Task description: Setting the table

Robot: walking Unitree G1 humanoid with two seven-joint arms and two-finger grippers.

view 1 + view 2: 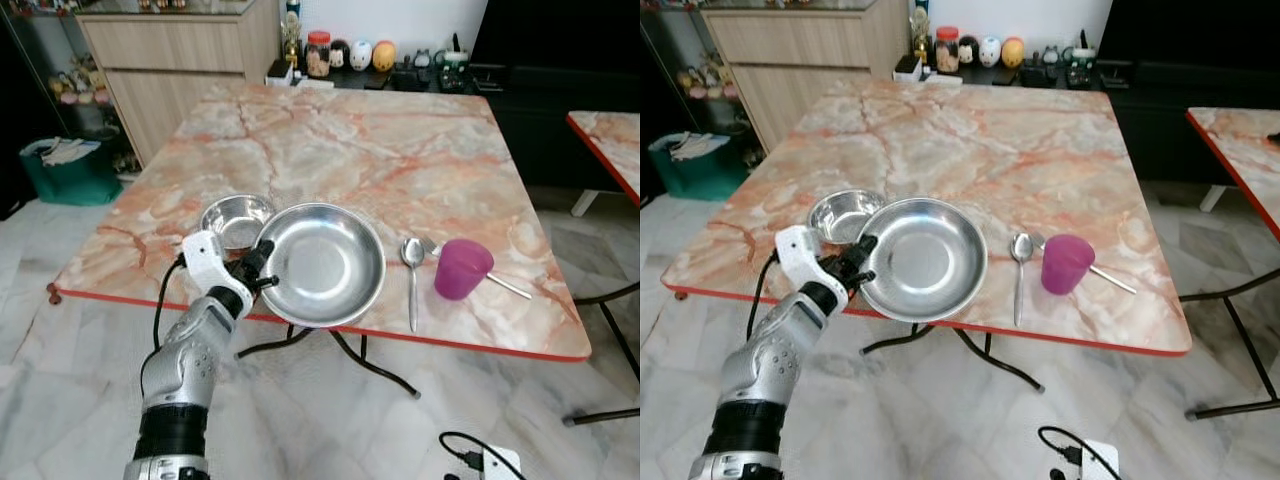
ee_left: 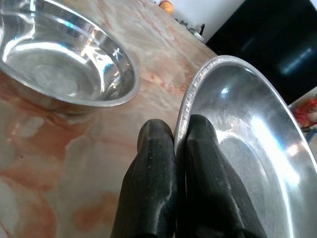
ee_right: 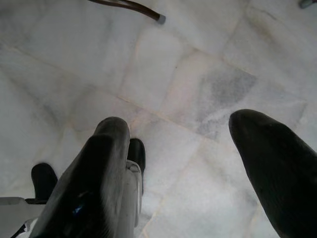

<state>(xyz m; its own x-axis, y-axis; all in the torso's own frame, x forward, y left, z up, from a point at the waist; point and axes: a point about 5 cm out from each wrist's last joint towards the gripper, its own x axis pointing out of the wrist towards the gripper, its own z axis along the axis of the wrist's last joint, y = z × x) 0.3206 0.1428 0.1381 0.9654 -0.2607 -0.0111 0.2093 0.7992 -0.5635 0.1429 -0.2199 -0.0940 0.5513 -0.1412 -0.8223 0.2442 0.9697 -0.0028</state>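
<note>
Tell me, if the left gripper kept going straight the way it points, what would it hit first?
The left gripper is already shut on the big steel plate's rim. Straight on lies the plate's own dish; past it, probably the open table top, though depth is unclear.

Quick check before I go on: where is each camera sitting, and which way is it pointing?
Head eyes: stereo pair looking forward and down at the table; left arm shows, left gripper on the plate.
Left wrist: along its fingers pinching the plate rim, bowl beside; both shared with the head views.
Right wrist: down at the floor, right gripper open.
</note>
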